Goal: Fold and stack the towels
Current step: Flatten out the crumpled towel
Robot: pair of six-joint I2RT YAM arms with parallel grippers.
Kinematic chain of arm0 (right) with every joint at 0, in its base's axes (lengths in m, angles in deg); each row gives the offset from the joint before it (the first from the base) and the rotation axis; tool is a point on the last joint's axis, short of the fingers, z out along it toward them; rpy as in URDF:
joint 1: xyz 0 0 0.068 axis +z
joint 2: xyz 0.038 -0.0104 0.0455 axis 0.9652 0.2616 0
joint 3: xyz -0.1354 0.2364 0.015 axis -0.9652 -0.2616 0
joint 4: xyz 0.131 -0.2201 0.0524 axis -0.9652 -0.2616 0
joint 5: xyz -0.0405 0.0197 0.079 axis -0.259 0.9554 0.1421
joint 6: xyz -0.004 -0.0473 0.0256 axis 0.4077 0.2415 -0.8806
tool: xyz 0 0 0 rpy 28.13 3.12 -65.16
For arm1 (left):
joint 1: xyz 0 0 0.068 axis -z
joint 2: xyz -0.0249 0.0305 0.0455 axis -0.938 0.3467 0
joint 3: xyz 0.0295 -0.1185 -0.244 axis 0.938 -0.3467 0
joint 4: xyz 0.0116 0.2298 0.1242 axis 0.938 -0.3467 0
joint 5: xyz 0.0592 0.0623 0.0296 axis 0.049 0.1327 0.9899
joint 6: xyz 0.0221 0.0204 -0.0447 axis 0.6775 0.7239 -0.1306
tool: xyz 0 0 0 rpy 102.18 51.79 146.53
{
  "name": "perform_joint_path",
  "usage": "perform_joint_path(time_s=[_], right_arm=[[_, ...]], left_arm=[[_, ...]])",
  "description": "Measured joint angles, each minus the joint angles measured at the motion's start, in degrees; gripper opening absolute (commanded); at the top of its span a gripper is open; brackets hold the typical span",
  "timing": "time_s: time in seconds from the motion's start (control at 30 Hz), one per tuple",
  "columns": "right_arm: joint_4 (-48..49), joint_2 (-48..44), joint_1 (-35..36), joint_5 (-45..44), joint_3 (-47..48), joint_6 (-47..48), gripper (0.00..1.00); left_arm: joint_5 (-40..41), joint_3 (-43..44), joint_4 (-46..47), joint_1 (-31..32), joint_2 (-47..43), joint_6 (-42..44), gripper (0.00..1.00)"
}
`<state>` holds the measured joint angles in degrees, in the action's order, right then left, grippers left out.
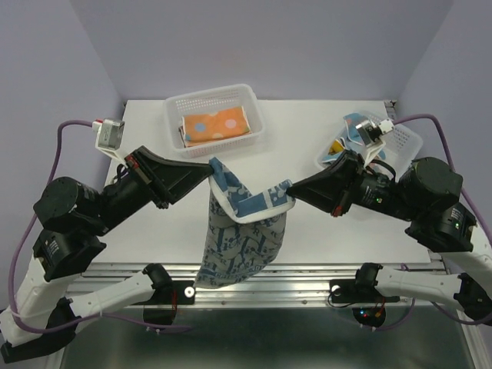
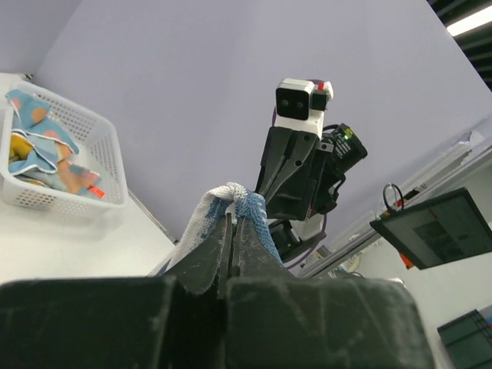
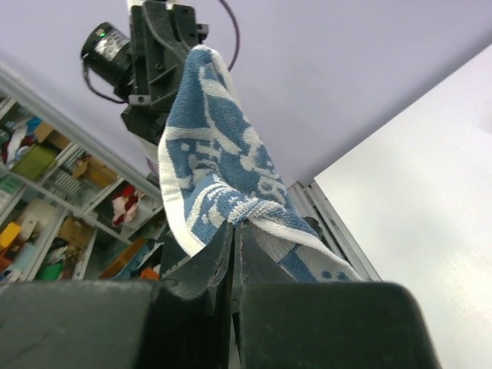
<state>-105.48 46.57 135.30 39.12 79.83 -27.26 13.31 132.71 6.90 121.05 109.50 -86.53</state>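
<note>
My left claw [image 1: 209,167] pinches one corner of the blue-patterned towel [image 1: 244,234], my right claw [image 1: 292,187] another; it hangs between and below them.

Blue towel [image 3: 223,184] in claw [image 3: 233,231]

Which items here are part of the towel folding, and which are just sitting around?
Job: blue patterned towel, pinched by left gripper and right gripper; folded orange dotted towel; crumpled light blue towels.
Lying about: centre basket, right basket, table.
</note>
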Motion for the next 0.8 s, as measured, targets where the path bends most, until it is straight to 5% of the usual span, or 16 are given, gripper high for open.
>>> perform_joint_path(time_s=[0.43, 0.7, 0.8], right_arm=[[-1.92, 6.58, -0.66, -42.16, -7.89, 4.87, 0.01], [2.01, 18.67, -18.51, -39.41, -10.36, 7.04, 0.01], [4.00, 19.65, -19.47, -38.12, -10.38, 7.80, 0.01]], left_arm=[[26.99, -11.67, -1.20, -1.03, 6.82, -1.66, 0.00], [26.45, -13.11, 1.18, -15.96, 18.34, -0.09, 0.00], [25.00, -13.11, 2.62, -18.14, 19.76, 0.90, 0.00]])
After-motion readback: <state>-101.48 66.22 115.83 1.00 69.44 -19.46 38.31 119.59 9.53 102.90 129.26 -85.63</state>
